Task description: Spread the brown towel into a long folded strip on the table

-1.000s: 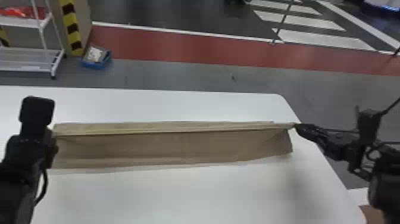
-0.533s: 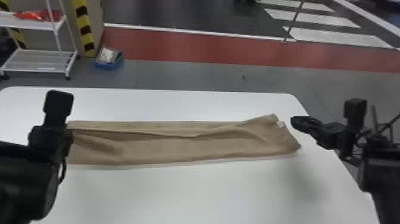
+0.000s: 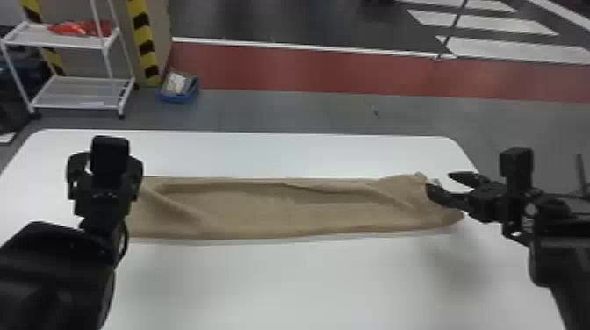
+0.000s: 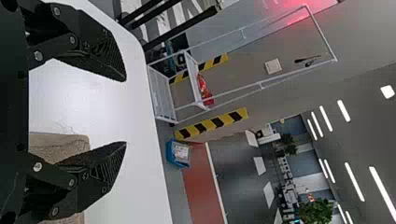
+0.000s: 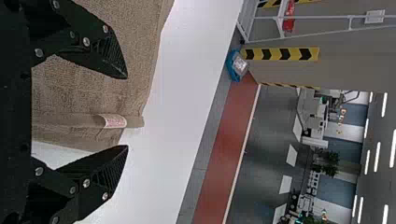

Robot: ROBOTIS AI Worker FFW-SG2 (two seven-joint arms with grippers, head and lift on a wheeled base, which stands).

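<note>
The brown towel (image 3: 263, 210) lies as a long strip across the white table (image 3: 307, 281), with soft wrinkles and a raised fold near its left part. Over its left end is my left gripper (image 3: 105, 162); in the left wrist view the left gripper (image 4: 126, 112) stands open, the towel (image 4: 63, 144) beyond one finger. At the strip's right end is my right gripper (image 3: 439, 182), fingers parted. The right wrist view has the open right gripper (image 5: 127, 112) with the towel's edge and a small label (image 5: 114, 121) between and beyond its fingers, not pinched.
Behind the table stand a white wire rack (image 3: 79, 92) with red items and a blue bin (image 3: 178, 90) on the floor. The table's rounded right rear corner (image 3: 452, 142) is near the right gripper.
The right gripper has let go of the towel's right end, and that edge has dropped and wrinkled. The camera view has shifted, and the left gripper shows farther right and clearer of the towel.
</note>
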